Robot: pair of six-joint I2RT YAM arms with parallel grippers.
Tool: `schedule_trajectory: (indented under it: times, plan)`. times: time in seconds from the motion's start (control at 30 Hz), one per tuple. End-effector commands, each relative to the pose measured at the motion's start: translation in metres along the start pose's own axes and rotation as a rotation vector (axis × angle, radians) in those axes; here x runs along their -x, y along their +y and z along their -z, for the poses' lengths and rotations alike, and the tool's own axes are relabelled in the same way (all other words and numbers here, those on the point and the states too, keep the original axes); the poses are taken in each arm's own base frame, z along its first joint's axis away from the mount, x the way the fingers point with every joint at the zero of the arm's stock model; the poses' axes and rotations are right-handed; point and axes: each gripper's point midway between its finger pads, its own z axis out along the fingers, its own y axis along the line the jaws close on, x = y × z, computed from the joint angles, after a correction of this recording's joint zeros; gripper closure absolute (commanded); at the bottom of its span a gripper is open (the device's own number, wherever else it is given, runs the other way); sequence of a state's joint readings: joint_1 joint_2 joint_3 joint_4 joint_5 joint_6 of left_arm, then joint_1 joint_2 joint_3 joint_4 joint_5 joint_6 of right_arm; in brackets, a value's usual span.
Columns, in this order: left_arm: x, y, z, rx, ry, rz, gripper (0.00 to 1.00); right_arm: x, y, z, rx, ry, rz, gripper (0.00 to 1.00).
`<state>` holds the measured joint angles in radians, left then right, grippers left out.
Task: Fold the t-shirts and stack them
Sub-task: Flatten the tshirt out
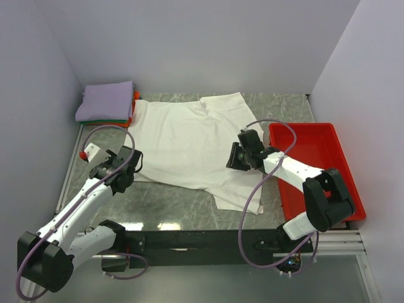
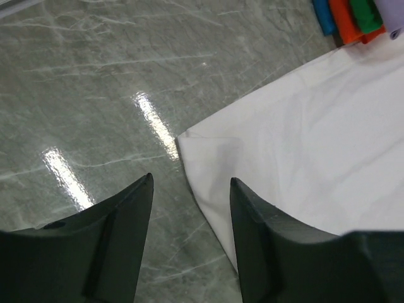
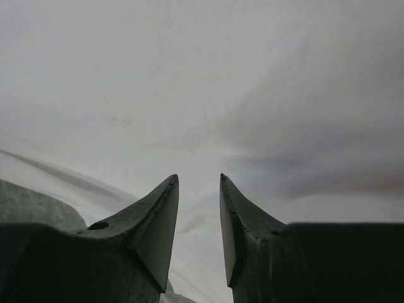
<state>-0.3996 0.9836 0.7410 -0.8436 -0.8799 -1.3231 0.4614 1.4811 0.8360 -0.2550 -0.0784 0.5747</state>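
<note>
**Left fingers**: released, spread wide, nothing between them. The near-left corner of the white short-sleeved cloth t-shirt lies just ahead of the gap, flat on the grey marbled tabletop. One tip sits over the cloth edge, the other over bare stone. Judgement: posn chosen so the fingers straddle the corner for a pinch. Grasp not yet made.

**Right fingers**: parted only narrowly, no fold seen between them. White cloth fills everything ahead of the tips, so they hang low over the shirt's right side. Contact w/ cloth: cannot tell.

**Shirt condition:** spread open. A rumpled flap trails toward the near edge, below the right fingers. Judgement: laid flat so both arms can lift matching points; fold not yet begun.

**Finished pile:** folded lavender tee on top, w/ orange, green and blue layers under it. It sits well beyond the left fingers, just beside the shirt's far-left part. Judgement: parked there to keep the working area free.

**Red plastic tray**: outboard of the right fingers, apart from the shirt.
</note>
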Motion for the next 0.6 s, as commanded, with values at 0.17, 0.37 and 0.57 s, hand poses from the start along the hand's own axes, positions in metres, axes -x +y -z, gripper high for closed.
schedule_trajectory:
  times: [0.17, 0.37, 0.57]
  plan:
    - [0.007, -0.033, 0.005, -0.13, 0.02, 0.066, 0.44, 0.008, 0.002, 0.022, 0.023, -0.059, -0.003, 0.6]
    - [-0.003, -0.09, 0.004, -0.23, 0.094, 0.055, 0.52, 0.002, 0.004, 0.019, 0.034, -0.034, -0.019, 0.61]
    - [-0.033, -0.053, -0.02, 0.017, 0.124, 0.05, 0.48, -0.012, -0.011, 0.038, 0.001, -0.069, -0.049, 0.6]
